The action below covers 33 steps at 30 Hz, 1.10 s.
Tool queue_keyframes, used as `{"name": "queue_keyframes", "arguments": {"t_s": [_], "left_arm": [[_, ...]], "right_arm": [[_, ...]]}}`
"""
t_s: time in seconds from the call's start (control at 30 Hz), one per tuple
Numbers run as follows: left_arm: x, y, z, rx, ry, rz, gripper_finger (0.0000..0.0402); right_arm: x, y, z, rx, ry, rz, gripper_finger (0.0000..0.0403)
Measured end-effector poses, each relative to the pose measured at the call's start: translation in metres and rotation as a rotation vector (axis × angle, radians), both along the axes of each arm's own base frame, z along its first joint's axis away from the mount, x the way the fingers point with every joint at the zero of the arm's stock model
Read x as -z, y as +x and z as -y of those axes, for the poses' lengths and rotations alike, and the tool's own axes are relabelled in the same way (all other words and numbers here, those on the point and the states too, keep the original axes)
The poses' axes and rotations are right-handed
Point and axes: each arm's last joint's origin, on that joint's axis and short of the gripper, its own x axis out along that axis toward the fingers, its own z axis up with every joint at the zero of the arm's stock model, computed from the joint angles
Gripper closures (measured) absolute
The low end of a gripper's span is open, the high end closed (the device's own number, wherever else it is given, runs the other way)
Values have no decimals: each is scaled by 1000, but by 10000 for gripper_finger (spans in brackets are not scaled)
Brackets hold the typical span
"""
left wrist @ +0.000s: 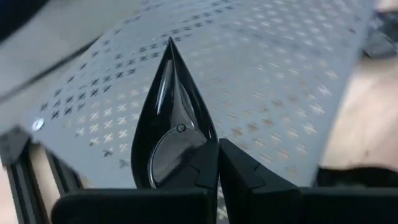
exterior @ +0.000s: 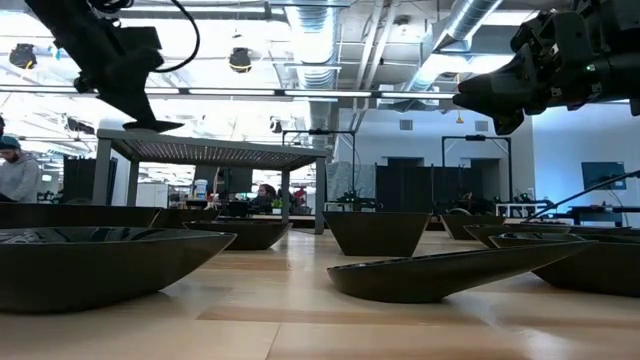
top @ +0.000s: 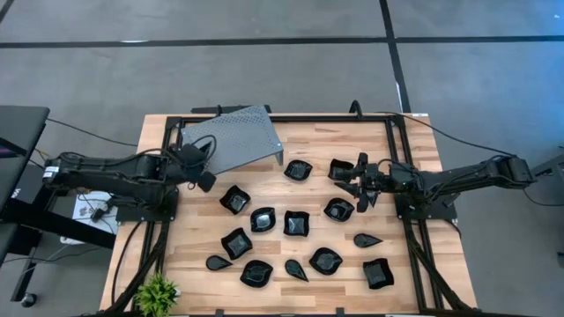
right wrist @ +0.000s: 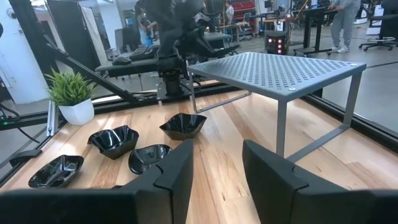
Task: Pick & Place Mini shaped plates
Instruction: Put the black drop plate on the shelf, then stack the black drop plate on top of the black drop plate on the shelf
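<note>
Now the left gripper (left wrist: 214, 163) pinches a teardrop plate (left wrist: 168, 124) over the grey stand (top: 238, 136) at ten o'clock, probably to place it, while the empty right gripper (right wrist: 217, 168) waits part open at two o'clock.

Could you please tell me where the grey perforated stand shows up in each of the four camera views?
High view: grey perforated stand at the table's far left.
Low view: it stands left of centre, in the background.
Left wrist view: fills the picture behind the held teardrop plate.
Right wrist view: upper right.
Shared landmark: the stand's perforated top.
</note>
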Motion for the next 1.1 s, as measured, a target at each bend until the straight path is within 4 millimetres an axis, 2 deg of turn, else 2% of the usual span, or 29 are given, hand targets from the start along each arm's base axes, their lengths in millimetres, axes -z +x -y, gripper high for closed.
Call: {"name": "queue_keyframes", "arguments": {"t_s": [0.23,0.4,0.63,0.73,0.93,1.0,1.1], "left_arm": [[1,0,-12,-204,-122,130,391],[5,4,-17,-246,-106,101,389],[12,12,-20,-263,-94,49,356],[7,14,-21,-238,-60,39,336],[-27,24,-18,-184,-69,178,308],[-37,31,-14,-104,-118,259,306],[-46,49,0,149,-215,362,306]], "right_arm": [[0,0,0,2,-8,-1,267],[0,0,0,3,-11,0,266],[0,0,3,24,-11,0,263],[0,0,5,35,-11,1,261],[-3,0,7,51,-12,27,261],[-3,-1,8,55,-12,33,260],[-4,-1,10,64,-12,37,259]]}}
